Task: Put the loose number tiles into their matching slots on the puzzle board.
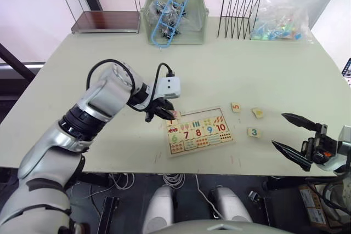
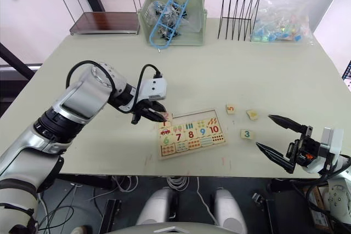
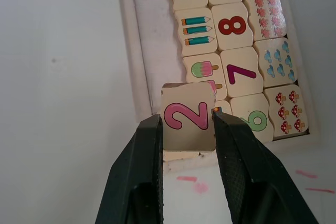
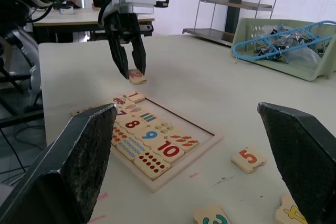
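Note:
The puzzle board [image 1: 201,148] lies near the table's front edge, with tiles 6 to 10 and picture tiles in it. Its row of bare slots [image 3: 149,51] runs along the far side, and tile 1 [image 4: 135,97] sits at that row's left end. My left gripper [image 1: 169,115] is shut on the pink 2 tile [image 3: 186,121], held just above the board's far-left corner. Loose on the table to the right are the 5 tile [image 1: 236,107], a yellow-printed tile [image 1: 257,113] and the 3 tile [image 1: 253,132]. Right of those, my right gripper [image 1: 279,130] is open and holds nothing.
Along the back stand a metal shelf [image 1: 101,1], a green bin [image 1: 174,15] with a blue plastic piece and clutter, a black wire rack [image 1: 239,13] and a clear bag [image 1: 282,23] of colourful bits. Faint red marks dot the table in front of the board.

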Robot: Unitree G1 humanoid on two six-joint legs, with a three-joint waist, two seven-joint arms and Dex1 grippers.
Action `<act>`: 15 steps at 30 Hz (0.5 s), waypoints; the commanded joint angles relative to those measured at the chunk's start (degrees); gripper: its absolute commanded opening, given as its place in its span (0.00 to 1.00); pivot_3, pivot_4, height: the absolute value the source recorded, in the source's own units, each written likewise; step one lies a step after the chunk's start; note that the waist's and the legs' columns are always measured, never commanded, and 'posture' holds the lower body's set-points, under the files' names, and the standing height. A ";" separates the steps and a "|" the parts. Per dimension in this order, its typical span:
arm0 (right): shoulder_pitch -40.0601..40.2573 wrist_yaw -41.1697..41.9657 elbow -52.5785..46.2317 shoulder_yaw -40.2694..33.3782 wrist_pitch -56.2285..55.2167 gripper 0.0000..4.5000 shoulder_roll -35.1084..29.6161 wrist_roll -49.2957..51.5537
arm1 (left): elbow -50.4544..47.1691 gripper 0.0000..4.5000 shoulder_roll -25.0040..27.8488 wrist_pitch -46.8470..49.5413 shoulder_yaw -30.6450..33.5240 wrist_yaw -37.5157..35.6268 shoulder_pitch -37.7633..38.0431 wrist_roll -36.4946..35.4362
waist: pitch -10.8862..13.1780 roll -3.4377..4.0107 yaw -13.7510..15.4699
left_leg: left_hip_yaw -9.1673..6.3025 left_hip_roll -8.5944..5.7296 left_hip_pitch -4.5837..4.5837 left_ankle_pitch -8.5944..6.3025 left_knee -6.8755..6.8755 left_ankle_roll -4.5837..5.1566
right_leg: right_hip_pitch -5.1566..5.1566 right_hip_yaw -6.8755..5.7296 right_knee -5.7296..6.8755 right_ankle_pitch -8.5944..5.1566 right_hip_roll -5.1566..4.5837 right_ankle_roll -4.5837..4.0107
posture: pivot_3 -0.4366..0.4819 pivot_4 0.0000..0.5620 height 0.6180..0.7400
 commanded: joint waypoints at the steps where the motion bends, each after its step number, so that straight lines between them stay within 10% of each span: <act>1: 0.13 0.00 -1.73 -0.58 -0.21 1.00 -0.58 0.59 | -1.15 0.20 -1.15 2.37 -1.11 1.49 -1.82 1.13 | 0.00 0.00 0.00 | 0.00 0.00 -0.01 0.00 0.00 0.00 | 0.00 0.00 0.00 0.00 0.00 0.00 | 0.48 0.27 1.00; 15: 1.52 -0.38 -2.81 -1.08 -0.26 1.00 -0.59 0.78 | 0.15 0.20 -4.61 5.57 -4.63 5.43 -3.31 3.07 | 0.01 0.00 0.01 | -0.02 -0.01 -0.02 0.00 0.01 0.00 | 0.00 0.00 0.00 -0.01 0.00 0.02 | 0.48 0.27 1.00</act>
